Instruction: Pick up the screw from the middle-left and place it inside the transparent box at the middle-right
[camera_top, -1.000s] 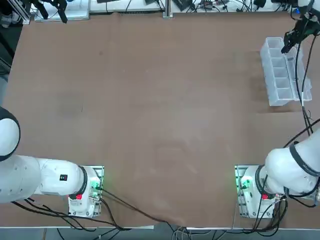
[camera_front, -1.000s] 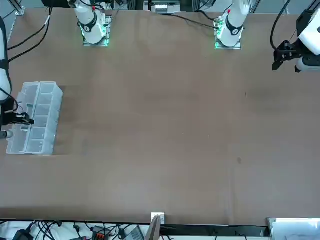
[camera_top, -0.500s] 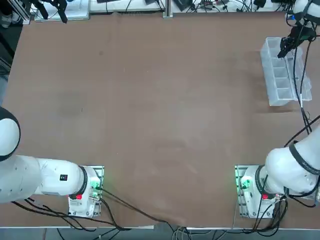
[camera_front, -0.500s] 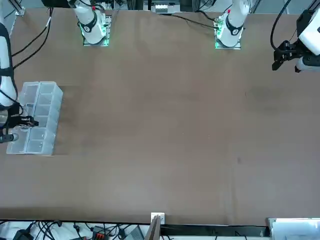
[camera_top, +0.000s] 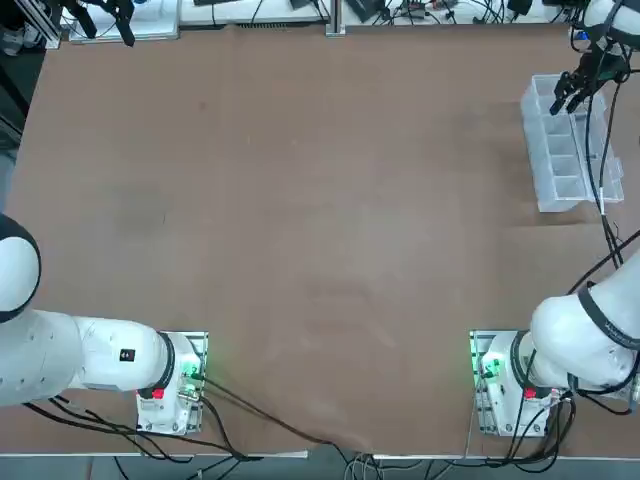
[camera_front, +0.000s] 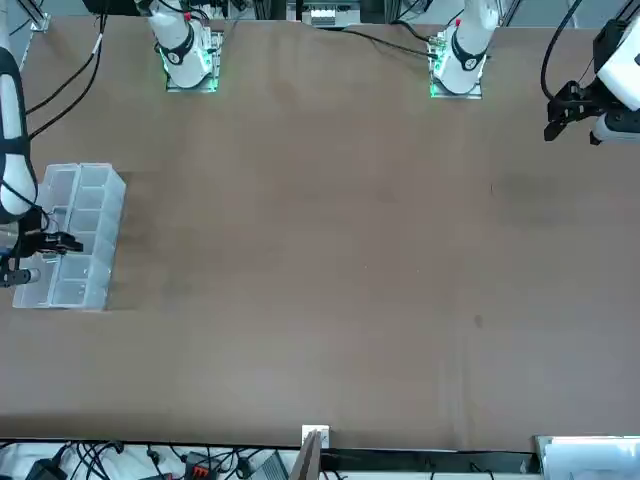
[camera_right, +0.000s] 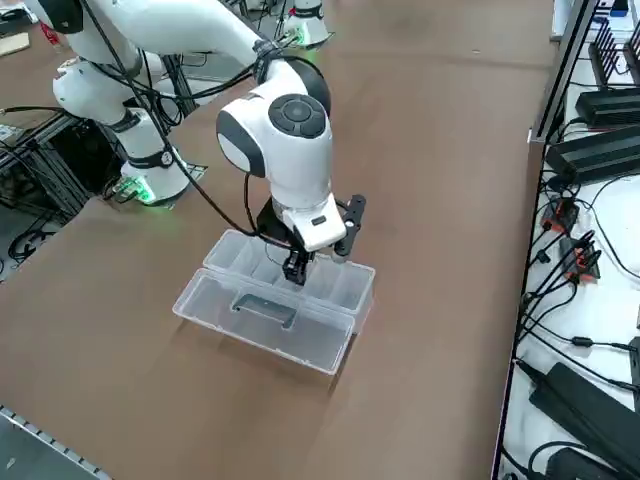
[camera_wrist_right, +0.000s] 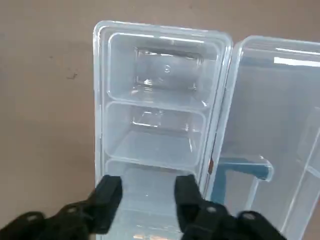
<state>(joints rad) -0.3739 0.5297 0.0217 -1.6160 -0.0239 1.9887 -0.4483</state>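
Since prev frame right pincer (camera_wrist_right: 142, 197) stayed over transparent box (camera_wrist_right: 160, 100), fingers spread, empty; screw unseen, drop likely done.

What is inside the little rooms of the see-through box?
The two compartments of the transparent box beyond the open right gripper look empty. The screw doesn't show; the gripper's fingers cover part of the nearer compartment.

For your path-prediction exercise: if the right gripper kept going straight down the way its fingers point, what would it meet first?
Most likely the transparent box: the right gripper, fingers apart, hangs just above one of its open compartments, nothing between. Which compartment is hard to tell.
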